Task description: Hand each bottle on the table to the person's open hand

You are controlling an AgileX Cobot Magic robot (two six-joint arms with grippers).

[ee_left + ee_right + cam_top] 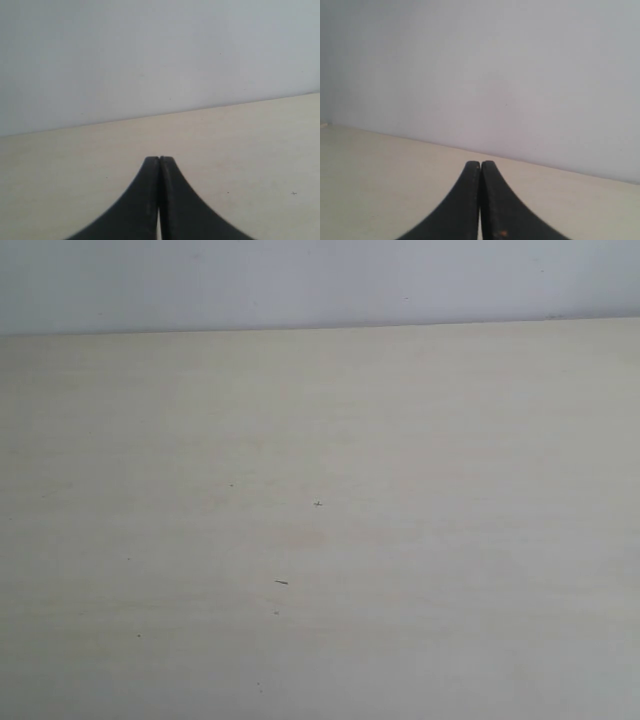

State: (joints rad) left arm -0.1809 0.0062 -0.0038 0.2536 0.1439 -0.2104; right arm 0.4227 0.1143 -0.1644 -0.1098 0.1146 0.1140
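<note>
Exterior view first: the table (400, 460) fills almost the whole picture, pale cream, with its grain running side to side. Its far edge lies across the view from left to right, climbing a touch toward the right, and there it meets a grey-white wall (300, 280). A tiny dark speck (317, 503) sits near the middle. A short dark sliver (281, 582) lies a little nearer the camera, stretched roughly along the grain.

Over to the left wrist view: the left gripper (159, 159) is clenched, its two black jaws pressed flat together along a thin seam with nothing between them. The tips hang above the table and point across it toward the wall. The table's edge slants across the picture behind them.

Now the right wrist view: the right gripper (480, 162) is the same story, jaws squeezed tip to tip and gripping nothing. It points over the table at the wall. A small orange fleck (503, 233) shows on one jaw.

Where the bottles are, and which way they point, I cannot tell from any of the three views.
</note>
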